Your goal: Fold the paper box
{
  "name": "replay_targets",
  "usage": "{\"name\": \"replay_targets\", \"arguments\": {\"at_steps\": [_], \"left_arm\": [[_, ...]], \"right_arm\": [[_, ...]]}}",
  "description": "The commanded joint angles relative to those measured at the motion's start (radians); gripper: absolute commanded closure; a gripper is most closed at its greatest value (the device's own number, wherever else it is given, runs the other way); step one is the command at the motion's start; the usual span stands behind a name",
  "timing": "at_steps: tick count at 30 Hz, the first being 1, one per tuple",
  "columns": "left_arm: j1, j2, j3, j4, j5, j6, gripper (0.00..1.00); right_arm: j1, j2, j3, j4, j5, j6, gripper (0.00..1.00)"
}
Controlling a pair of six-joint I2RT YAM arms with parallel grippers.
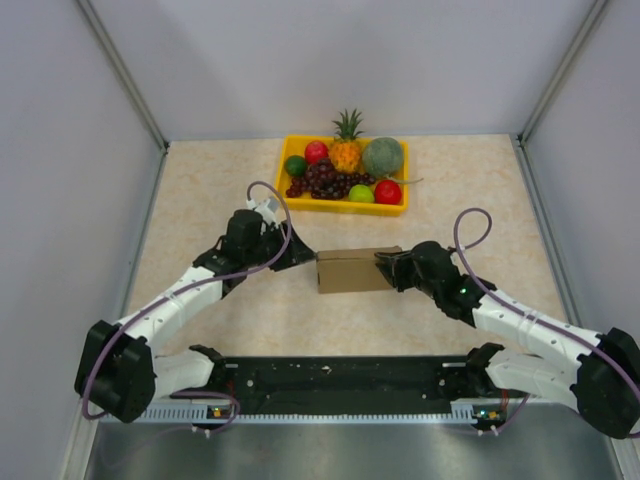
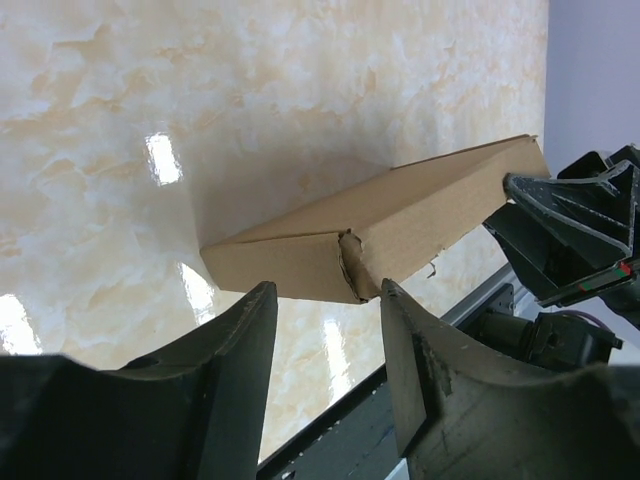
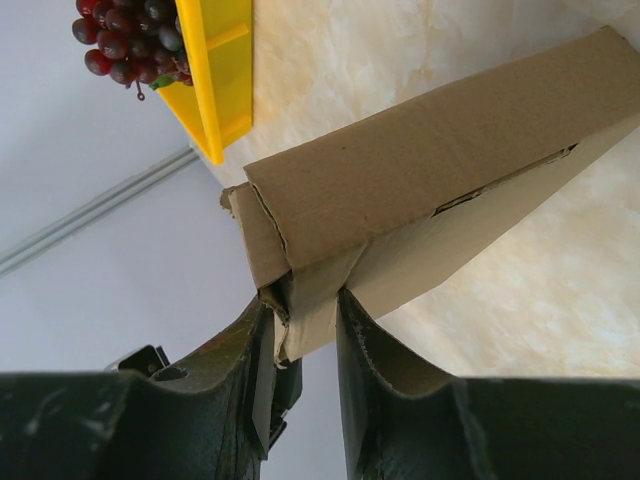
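The paper box [image 1: 355, 270] is a brown cardboard carton folded into a narrow closed shape, held between the two arms at mid-table. My right gripper [image 1: 385, 265] is shut on the box's right end. In the right wrist view its jaws [image 3: 305, 300] pinch a folded end flap of the box [image 3: 420, 170]. My left gripper [image 1: 300, 252] is at the box's left end. In the left wrist view it [image 2: 325, 295] stands open, with the end corner of the box [image 2: 400, 225] just at its fingertips and nothing clamped. The right gripper [image 2: 570, 240] shows at the box's far end.
A yellow tray [image 1: 345, 208] of fruit stands at the back centre, close behind the box; its corner [image 3: 215, 80] and grapes [image 3: 125, 35] show in the right wrist view. The black base rail [image 1: 340, 375] runs along the near edge. Grey walls enclose the table.
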Motion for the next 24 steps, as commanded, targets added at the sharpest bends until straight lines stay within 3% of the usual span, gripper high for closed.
{"name": "replay_targets", "arguments": {"at_steps": [1,5,6,9,15,17,19,20,23,24], "left_arm": [[0.005,0.013,-0.009,0.073,0.010,-0.004,0.51],[0.005,0.033,-0.053,0.121,0.030,-0.015,0.63],[0.005,0.030,-0.066,0.128,0.031,-0.015,0.71],[0.004,0.019,-0.116,0.162,0.033,-0.015,0.82],[0.004,-0.001,-0.179,0.164,0.034,-0.001,0.88],[0.004,-0.036,-0.170,0.142,0.028,0.040,0.81],[0.004,-0.089,-0.140,0.073,0.016,0.092,0.64],[0.004,-0.107,-0.127,0.058,0.008,0.108,0.47],[0.005,-0.139,-0.081,0.033,0.001,0.149,0.25],[0.005,-0.127,-0.052,0.029,0.017,0.151,0.23]], "right_arm": [[-0.003,0.059,-0.033,-0.219,0.020,-0.057,0.78],[-0.003,0.059,-0.031,-0.217,0.020,-0.060,0.78],[-0.003,0.060,-0.033,-0.217,0.020,-0.059,0.78],[-0.002,0.062,-0.039,-0.216,0.017,-0.054,0.78],[-0.002,0.053,-0.077,-0.211,0.014,-0.024,0.81],[-0.003,0.048,-0.091,-0.210,0.018,-0.028,0.84],[-0.002,0.039,-0.105,-0.210,0.015,-0.030,0.90],[-0.002,0.036,-0.119,-0.207,0.014,-0.031,0.91],[-0.002,0.019,-0.148,-0.187,0.015,-0.046,0.91],[-0.003,0.015,-0.154,-0.179,0.017,-0.051,0.92]]}}
